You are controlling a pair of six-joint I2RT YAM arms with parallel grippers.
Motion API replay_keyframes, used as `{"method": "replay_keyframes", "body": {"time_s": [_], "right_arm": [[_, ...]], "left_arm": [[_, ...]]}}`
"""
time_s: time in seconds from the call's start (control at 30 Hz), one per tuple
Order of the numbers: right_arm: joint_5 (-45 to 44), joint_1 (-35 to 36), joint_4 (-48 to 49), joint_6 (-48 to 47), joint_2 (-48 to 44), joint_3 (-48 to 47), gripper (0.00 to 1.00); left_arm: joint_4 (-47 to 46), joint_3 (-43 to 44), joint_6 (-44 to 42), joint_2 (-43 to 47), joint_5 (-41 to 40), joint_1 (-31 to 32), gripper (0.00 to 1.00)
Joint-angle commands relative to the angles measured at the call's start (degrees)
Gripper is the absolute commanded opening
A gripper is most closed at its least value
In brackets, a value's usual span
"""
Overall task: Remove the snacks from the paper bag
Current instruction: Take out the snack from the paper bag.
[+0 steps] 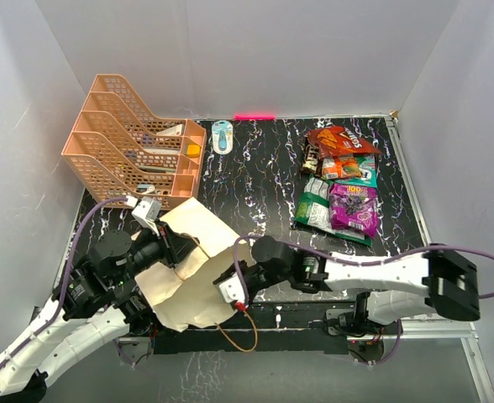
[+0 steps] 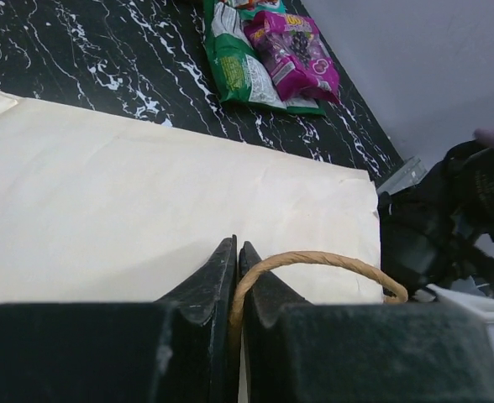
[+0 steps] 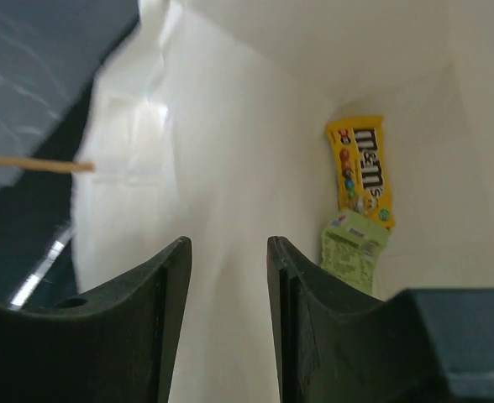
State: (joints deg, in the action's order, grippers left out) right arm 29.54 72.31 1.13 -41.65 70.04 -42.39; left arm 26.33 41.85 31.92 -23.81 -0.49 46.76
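The beige paper bag (image 1: 188, 281) lies on its side at the near left of the table. My left gripper (image 2: 237, 245) is shut on one of its brown cord handles (image 2: 331, 259), above the bag's flat side (image 2: 146, 193). My right gripper (image 3: 228, 243) is open, fingers pointing into the bag's mouth with nothing between them. Deep inside lie two snacks: a yellow candy packet (image 3: 360, 168) and a small green packet (image 3: 352, 252). Other snacks sit piled at the table's right: an orange-red chip bag (image 1: 341, 141), green packets (image 1: 316, 206) and a purple pouch (image 1: 354, 208).
A peach tiered tray rack (image 1: 134, 143) stands at the back left. A small blue-and-white object (image 1: 222, 136) lies beside it. The bag's other cord handle (image 1: 240, 334) loops over the table's near edge. Grey walls enclose the table on three sides.
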Motion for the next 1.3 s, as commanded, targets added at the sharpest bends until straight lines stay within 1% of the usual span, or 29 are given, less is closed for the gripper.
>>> {"method": "replay_keyframes", "body": {"time_s": [0.0, 0.1, 0.17, 0.27, 0.37, 0.47, 0.53, 0.6, 0.67, 0.7, 0.77, 0.87, 0.97, 1.03, 1.1, 1.2, 1.27], "right_arm": [[-10.89, 1.69, 15.52, -8.86, 4.99, 1.83, 0.44], [-17.9, 2.69, 21.6, -11.87, 11.74, 0.92, 0.44], [-22.05, 2.9, 26.22, -12.25, 17.12, -0.58, 0.45], [-27.85, 3.46, 34.12, -12.35, 24.56, -2.06, 0.48], [-34.13, 4.39, 38.62, -10.47, 30.37, -4.6, 0.5], [-40.76, 4.57, 45.91, -6.33, 35.29, -5.52, 0.58], [-43.44, 4.57, 47.58, -4.33, 36.9, -6.42, 0.6], [-43.85, 4.59, 48.8, -3.22, 35.74, -5.1, 0.6], [-43.15, 4.59, 52.19, -2.66, 32.24, -0.94, 0.61], [-41.45, 4.63, 52.71, -3.33, 29.6, 1.32, 0.62], [-36.33, 5.16, 49.6, -5.63, 23.77, 5.34, 0.61], [-31.97, 7.1, 42.86, -8.21, 16.37, 9.27, 0.6], [-29.86, 9.11, 39.1, -9.79, 12.66, 10.04, 0.59], [-29.82, 10.34, 39.22, -10.32, 12.72, 9.58, 0.59], [-29.7, 11.0, 39.52, -11.12, 14.43, 8.25, 0.55], [-31.66, 12.03, 39.65, -14.61, 19.97, 4.74, 0.49], [-35.3, 12.4, 43.0, -16.91, 24.68, 2.73, 0.45]], "left_arm": [[-3.62, -1.76, -1.0, 1.84, 1.48, -0.14, 0.04], [-4.38, -3.09, -1.25, 3.35, 1.45, -0.12, 0.04], [-4.7, -3.84, -1.29, 3.96, 1.54, -0.14, 0.04], [-6.32, -4.5, -1.45, 4.3, 2.45, -0.1, 0.05], [-8.1, -4.28, -1.06, 3.62, 4.0, -0.1, 0.05], [-10.62, -4.42, -0.68, 2.96, 6.37, -0.15, 0.05], [-11.62, -4.35, -0.68, 2.43, 7.42, -0.09, 0.05], [-10.32, -3.3, -1.62, 2.22, 7.1, -0.12, 0.05], [-7.12, -1.42, -2.78, 2.38, 4.37, -0.16, 0.04], [-5.64, -0.63, -3.16, 2.7, 2.66, -0.17, 0.04], [-3.53, 0.46, -3.67, 3.61, -1.55, -0.14, 0.04], [-2.46, 1.32, -3.77, 5.03, -5.67, -0.09, 0.04], [-3.67, 1.07, -3.05, 5.69, -6.7, -0.15, 0.04], [-5.36, 0.52, -2.92, 5.44, -5.65, -0.12, 0.04], [-6.0, 0.06, -2.65, 4.76, -4.8, -0.1, 0.04], [-6.52, -0.07, -2.57, 4.38, -3.51, -0.13, 0.04], [-6.51, 0.33, -2.87, 4.47, -3.1, -0.09, 0.04]]}}
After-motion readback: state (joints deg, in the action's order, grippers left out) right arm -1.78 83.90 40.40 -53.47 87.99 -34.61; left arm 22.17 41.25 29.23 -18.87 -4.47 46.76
